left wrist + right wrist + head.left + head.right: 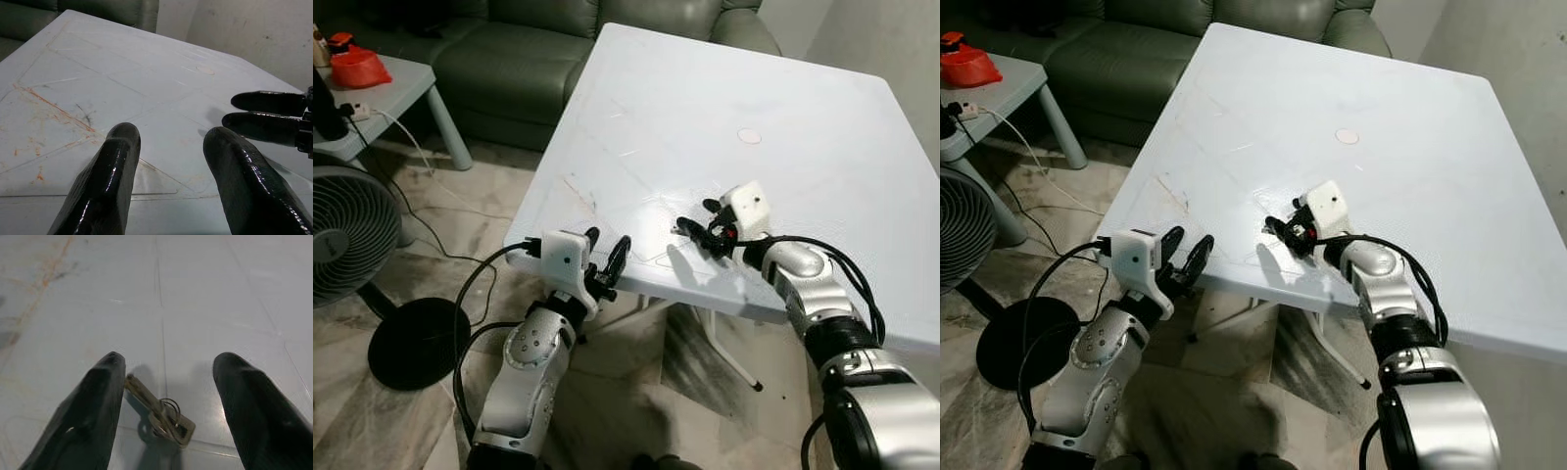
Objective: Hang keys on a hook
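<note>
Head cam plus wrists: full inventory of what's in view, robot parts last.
table: one, white, ahead of the robot, stained near its left edge
key: one, brass-coloured on a ring, on the table between the right tool's fingers
sofa: one, green, behind the table
side table: one, pale, far left
red bag: one, on the side table
fan: one, grey, on the floor, left
left tool: black, open, at the table's near edge
right tool: black, open over the key

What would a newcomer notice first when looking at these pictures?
First, the large white table with the right gripper low over its near part, fingers open on either side of a small key that lies flat on the surface. Next, the left gripper, open, at the table's near edge. A green sofa stands behind the table.
</note>
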Available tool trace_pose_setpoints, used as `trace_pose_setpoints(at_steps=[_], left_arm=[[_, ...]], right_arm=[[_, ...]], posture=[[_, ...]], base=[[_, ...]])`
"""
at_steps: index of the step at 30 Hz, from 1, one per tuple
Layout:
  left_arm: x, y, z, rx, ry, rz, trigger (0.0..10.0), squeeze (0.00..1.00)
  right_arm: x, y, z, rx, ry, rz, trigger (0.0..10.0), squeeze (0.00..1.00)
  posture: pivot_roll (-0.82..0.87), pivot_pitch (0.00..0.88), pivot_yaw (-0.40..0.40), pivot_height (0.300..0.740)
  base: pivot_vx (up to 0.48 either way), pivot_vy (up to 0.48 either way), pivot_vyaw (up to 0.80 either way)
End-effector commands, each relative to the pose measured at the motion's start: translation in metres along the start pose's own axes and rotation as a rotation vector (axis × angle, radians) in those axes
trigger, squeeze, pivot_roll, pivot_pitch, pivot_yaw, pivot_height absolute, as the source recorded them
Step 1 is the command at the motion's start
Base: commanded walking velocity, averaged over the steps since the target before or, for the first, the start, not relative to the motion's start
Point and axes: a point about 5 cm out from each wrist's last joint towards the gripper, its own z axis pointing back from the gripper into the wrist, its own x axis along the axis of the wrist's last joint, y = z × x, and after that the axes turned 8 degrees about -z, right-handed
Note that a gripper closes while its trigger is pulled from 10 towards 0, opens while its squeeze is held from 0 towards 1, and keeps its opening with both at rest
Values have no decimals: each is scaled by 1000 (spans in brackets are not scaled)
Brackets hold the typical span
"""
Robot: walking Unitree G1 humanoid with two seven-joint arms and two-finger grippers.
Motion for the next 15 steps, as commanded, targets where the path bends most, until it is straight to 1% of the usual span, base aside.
trace_pose_setpoints(at_steps=[1,3,8,11,15], left_arm=[[0,-3,1,-2,-1,6,10000,0],[0,-3,1,-1,0,7,10000,0],[0,-2,1,2,-1,7,10000,0],[1,-2,1,6,0,8,10000,0],[0,-2,2,7,2,8,10000,0]], right_arm=[[-2,-3,2,6,38,2,10000,0],[-5,-4,2,14,69,-5,10000,0],[-12,-2,4,48,111,16,10000,0],[-20,1,5,76,152,10,10000,0],[-26,4,5,84,160,0,10000,0]], posture=[[55,178,-100,740],[55,178,-100,740],[56,182,-101,740],[58,188,-101,740],[57,191,-100,740]], base=[[0,0,0],[0,0,0],[0,0,0],[0,0,0],[0,0,0]])
